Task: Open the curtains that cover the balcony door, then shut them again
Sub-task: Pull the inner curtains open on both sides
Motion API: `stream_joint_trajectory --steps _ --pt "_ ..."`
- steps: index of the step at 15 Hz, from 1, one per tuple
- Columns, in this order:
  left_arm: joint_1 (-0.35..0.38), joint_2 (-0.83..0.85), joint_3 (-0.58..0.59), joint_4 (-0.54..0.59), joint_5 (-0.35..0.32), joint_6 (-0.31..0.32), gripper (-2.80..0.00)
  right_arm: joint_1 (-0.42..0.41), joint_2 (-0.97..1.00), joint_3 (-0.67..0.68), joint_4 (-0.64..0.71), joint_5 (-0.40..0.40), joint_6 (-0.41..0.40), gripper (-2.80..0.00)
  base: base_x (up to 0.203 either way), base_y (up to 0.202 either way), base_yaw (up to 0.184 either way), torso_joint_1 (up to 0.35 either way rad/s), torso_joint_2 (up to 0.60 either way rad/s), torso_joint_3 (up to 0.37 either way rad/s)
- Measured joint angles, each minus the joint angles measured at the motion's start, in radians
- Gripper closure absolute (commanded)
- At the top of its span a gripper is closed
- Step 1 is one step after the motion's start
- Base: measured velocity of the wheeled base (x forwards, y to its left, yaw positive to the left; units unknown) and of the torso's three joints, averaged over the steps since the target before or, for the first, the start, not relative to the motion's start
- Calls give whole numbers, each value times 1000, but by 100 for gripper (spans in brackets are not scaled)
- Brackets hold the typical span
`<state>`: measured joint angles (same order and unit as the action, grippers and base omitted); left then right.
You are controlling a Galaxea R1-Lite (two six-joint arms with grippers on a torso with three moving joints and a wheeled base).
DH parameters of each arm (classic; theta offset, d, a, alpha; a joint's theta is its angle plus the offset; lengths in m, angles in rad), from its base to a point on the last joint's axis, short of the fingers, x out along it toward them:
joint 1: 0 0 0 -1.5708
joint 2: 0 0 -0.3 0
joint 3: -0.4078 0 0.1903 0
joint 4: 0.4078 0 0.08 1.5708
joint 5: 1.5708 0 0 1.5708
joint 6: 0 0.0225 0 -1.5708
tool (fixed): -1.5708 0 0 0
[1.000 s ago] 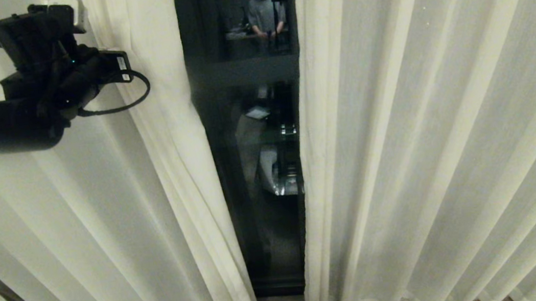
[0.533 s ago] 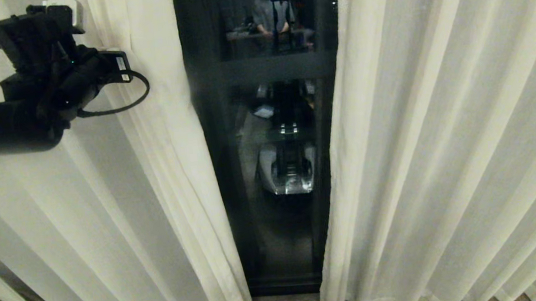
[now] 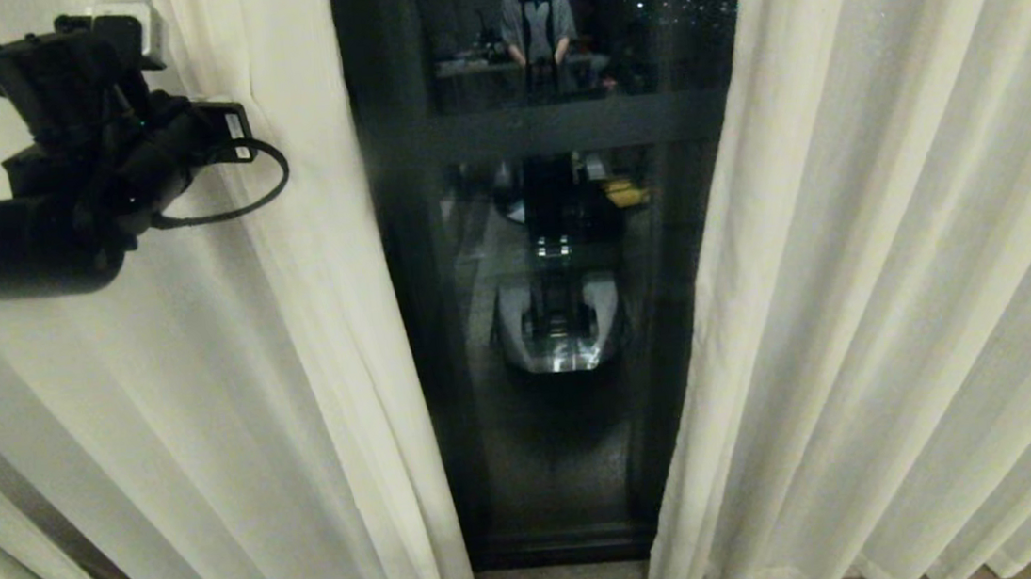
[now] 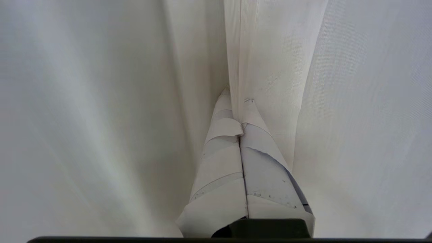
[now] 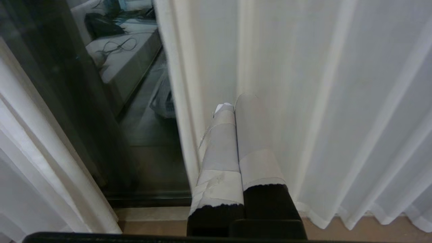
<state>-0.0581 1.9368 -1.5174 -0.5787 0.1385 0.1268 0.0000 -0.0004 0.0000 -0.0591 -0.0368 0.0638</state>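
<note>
Cream curtains (image 3: 903,290) are hanging partly open, baring a dark strip of the balcony door (image 3: 557,323); full opening and the closing are looking undone. The left hand (image 4: 240,114) is pinching a fold of the left panel, raised at upper left. The right hand (image 5: 236,111) is pressed shut against the right panel's edge. A person (image 3: 537,18) is showing reflected in the glass.

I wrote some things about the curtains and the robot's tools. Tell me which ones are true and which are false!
1. The curtains are fully shut. False: a gap between them shows the dark glass door.
2. The left tool is pinching a fold of curtain. True.
3. The right tool is wide open. False: its fingers are pressed together beside the right curtain.
4. A person's reflection shows in the glass. True.
5. The curtains are dark blue. False: they are cream-white.
</note>
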Motion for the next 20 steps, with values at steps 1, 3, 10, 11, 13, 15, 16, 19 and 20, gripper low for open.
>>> stream_joint_trajectory --steps 1,3,10,11,13,15,16,19,20 --pt "0 0 1 0 0 0 0 0 0 0 0 0 0 0 0 187 -5 2 2 2" --pt "0 0 2 1 0 0 0 0 0 0 0 0 0 0 0 189 -3 1 2 1" --pt "0 2 2 1 1 0 0 0 0 0 0 0 0 0 0 187 -3 2 3 1" --pt "0 2 2 1 1 0 0 0 0 0 0 0 1 0 0 183 -1 7 6 -1" --pt "0 2 2 1 1 0 0 0 0 0 0 0 1 0 0 185 -4 1 2 4" --pt "0 2 3 1 1 0 0 0 0 0 0 0 1 0 0 188 -2 2 0 2" --pt "0 2 3 1 1 0 0 0 0 0 0 0 0 0 0 158 1 6 0 -1" --pt "1 1 3 1 2 0 0 0 0 0 0 0 0 0 0 33 0 2 2 1" --pt "-1 1 4 2 1 -7 0 0 0 0 0 0 0 0 0 0 0 0 0 0"
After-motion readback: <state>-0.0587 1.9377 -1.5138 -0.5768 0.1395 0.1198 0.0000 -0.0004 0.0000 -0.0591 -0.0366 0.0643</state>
